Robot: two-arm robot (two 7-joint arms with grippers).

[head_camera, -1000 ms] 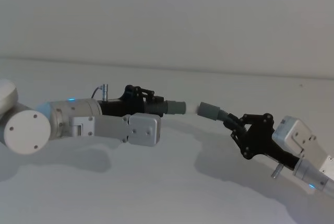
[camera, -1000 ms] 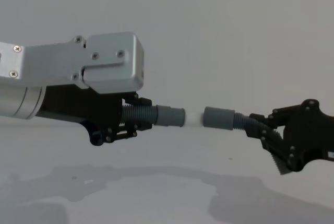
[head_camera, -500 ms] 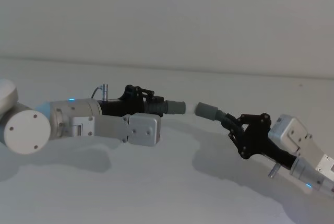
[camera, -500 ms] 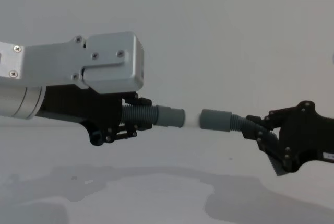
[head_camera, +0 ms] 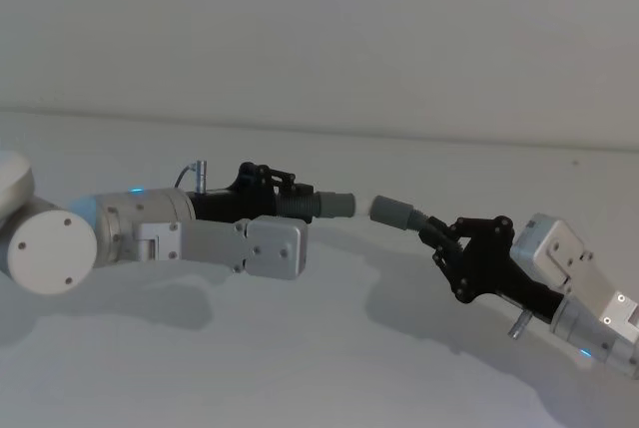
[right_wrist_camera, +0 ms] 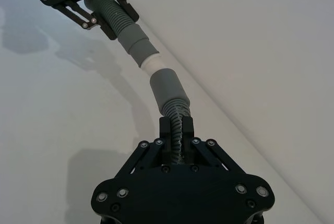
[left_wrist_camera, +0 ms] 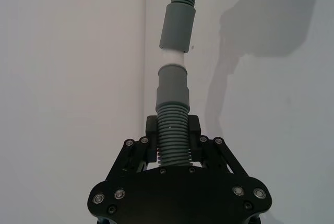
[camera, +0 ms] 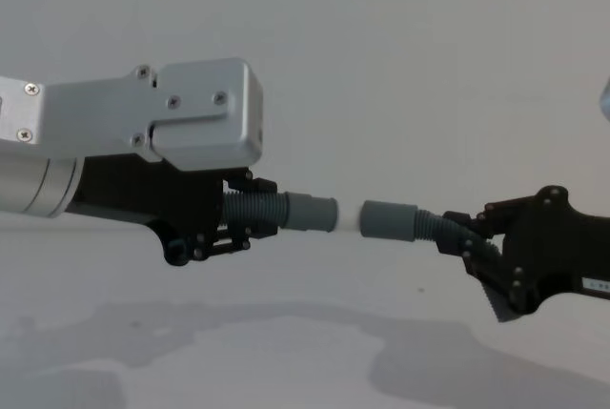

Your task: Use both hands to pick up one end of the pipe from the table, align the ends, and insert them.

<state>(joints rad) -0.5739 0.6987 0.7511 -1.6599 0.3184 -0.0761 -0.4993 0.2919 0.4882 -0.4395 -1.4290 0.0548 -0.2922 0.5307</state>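
Since a second ago the right gripper has carried its pipe piece leftward, narrowing the gap to the left piece, which the left gripper keeps level above the table. Both grippers are clamped on the ribbed middles, leaving the ends free and facing mouth to mouth; a white spigot shows between them, so the cuffs look nearly lined up for insertion

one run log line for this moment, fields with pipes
phase: aligning | left gripper: shut on left pipe piece | right gripper: shut on right pipe piece | cuffs: facing, small gap, not inserted
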